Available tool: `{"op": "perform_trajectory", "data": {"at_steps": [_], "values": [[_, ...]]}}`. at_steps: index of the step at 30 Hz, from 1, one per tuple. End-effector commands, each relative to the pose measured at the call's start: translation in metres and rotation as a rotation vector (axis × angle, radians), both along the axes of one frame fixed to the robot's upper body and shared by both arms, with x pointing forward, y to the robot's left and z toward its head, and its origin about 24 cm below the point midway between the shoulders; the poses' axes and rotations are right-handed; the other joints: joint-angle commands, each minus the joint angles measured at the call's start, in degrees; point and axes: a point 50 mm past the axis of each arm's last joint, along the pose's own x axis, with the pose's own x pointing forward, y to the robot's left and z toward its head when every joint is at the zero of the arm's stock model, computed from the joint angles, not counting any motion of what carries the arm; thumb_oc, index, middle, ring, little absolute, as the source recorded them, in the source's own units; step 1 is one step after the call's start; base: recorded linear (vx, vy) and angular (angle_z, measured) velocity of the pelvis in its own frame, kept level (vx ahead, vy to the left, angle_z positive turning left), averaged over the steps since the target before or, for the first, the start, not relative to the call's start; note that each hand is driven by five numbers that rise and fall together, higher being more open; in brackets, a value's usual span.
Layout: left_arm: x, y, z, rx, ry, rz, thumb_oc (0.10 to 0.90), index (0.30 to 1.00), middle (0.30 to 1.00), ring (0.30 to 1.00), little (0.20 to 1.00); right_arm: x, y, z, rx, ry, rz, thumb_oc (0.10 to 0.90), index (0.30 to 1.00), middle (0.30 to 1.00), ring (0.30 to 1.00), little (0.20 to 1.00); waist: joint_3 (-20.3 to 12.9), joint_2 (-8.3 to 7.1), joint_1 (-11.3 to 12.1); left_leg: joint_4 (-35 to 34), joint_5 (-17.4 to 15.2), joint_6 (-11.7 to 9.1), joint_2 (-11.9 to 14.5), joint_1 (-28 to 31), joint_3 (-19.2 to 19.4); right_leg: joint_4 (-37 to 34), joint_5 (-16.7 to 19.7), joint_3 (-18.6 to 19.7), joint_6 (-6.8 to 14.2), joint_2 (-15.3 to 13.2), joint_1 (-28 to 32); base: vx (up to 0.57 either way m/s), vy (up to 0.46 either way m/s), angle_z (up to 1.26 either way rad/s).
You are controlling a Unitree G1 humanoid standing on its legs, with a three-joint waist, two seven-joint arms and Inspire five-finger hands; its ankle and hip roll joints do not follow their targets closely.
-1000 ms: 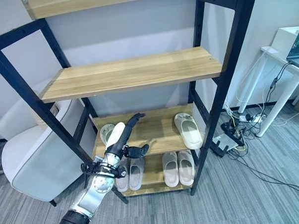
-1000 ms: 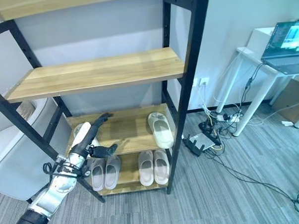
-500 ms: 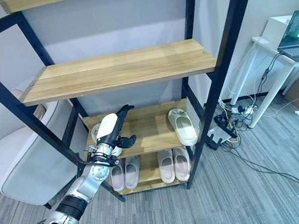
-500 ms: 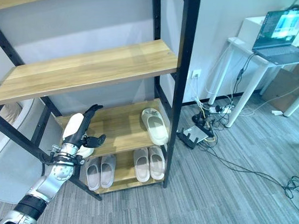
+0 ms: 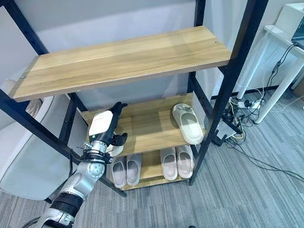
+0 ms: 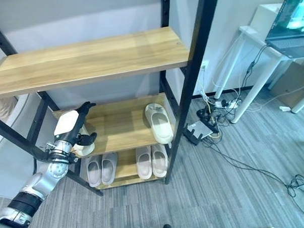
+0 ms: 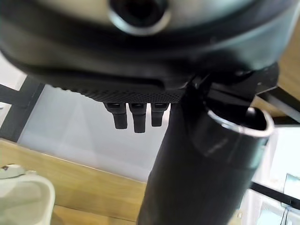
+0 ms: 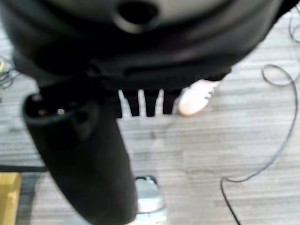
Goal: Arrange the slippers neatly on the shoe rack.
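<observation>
Left hand [image 5: 105, 127], fingers straight (holding nothing), hovers directly above the left slipper [image 6: 85, 146] on the middle shelf [image 5: 147, 130].

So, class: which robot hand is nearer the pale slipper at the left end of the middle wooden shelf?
Left. The left robot hand is right over that pale slipper; the right robot hand hangs above the floor.

office-like room: grey carpet floor [image 6: 236, 191], white desk [image 6: 249, 36] with laptop [image 6: 289, 24], cable tangle [image 6: 213, 119].
</observation>
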Motion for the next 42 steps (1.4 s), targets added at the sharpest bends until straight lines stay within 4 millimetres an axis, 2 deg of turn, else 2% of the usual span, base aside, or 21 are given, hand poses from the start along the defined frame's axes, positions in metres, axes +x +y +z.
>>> {"op": "perform_trajectory", "data": {"at_steps": [1,12,22,23,28,33,38,42], "values": [[0.024,0.019,0.084,0.039,-0.337,0.074,0.800,0.900,0.900,0.900,0.900,0.001,-0.010,0.004,-0.037,-0.002,0.055,0.800,0.900,0.900,0.900,0.900,-0.1,-1.02,0.2,0.3,-4.7,2.7,-5.3,-0.6,0.6,0.8,-6.1,-2.1,2.3,0.2,1.0,0.00,0.000,0.00],[0.019,0.040,0.081,0.061,-0.331,0.152,0.800,0.900,0.900,0.900,0.900,0.004,-0.011,0.005,-0.039,-0.010,0.098,0.800,0.900,0.900,0.900,0.900,0.0,-0.93,0.5,0.3,-4.8,2.6,-5.3,-0.7,0.5,0.8,-6.1,-2.0,2.3,0.2,0.7,0.00,0.000,0.00],[0.016,0.047,0.078,0.058,-0.319,0.174,0.800,0.900,0.900,0.900,0.900,0.005,-0.011,0.006,-0.030,-0.015,0.123,0.800,0.900,0.900,0.900,0.900,0.2,-1.06,0.8,0.3,-4.8,2.6,-5.3,-0.6,0.5,0.8,-6.2,-2.2,2.2,0.3,0.9,0.00,0.000,0.00],[0.016,-0.005,0.025,-0.205,-0.117,0.053,0.800,0.900,0.900,0.900,0.900,0.067,0.046,0.000,0.163,-0.280,-0.033,0.800,0.900,0.900,0.900,0.900,-4.7,-3.26,1.2,0.3,-3.7,2.9,-4.1,2.9,2.1,1.4,-6.1,-4.8,0.7,1.1,5.1,0.00,0.000,0.00],[0.021,-0.007,0.031,-0.183,-0.137,0.048,0.800,0.900,0.900,0.900,0.900,0.059,0.048,-0.003,0.158,-0.243,-0.022,0.800,0.900,0.900,0.900,0.900,-5.0,-3.33,1.0,0.3,-4.2,2.4,-4.1,1.6,2.3,0.8,-6.3,-5.5,1.6,0.6,4.6,0.01,-0.001,-0.03],[0.019,-0.006,0.026,-0.174,-0.120,0.057,0.800,0.900,0.900,0.900,0.900,0.049,0.046,-0.005,0.153,-0.207,-0.045,0.800,0.900,0.900,0.900,0.900,-5.0,-2.78,0.7,0.3,-4.7,2.3,-3.9,2.6,3.0,0.8,-6.5,-5.0,2.0,0.4,5.0,0.04,0.017,-0.01],[0.021,-0.006,0.027,-0.158,-0.122,0.062,0.800,0.900,0.900,0.900,0.900,0.046,0.045,-0.005,0.150,-0.196,-0.046,0.800,0.900,0.900,0.900,0.900,-4.9,-2.59,0.5,0.3,-5.0,2.2,-3.9,3.0,3.3,0.8,-6.8,-4.8,2.0,0.4,5.3,0.04,0.017,-0.04],[0.030,-0.005,0.030,-0.101,-0.125,0.079,0.800,0.900,0.900,0.900,0.900,0.046,0.041,-0.005,0.139,-0.186,-0.043,0.800,0.900,0.900,0.900,0.900,-4.3,-2.17,-0.1,0.3,-5.2,2.2,-3.9,2.9,3.7,0.8,-6.7,-4.5,2.3,0.2,4.9,0.04,0.017,-0.01]]}}
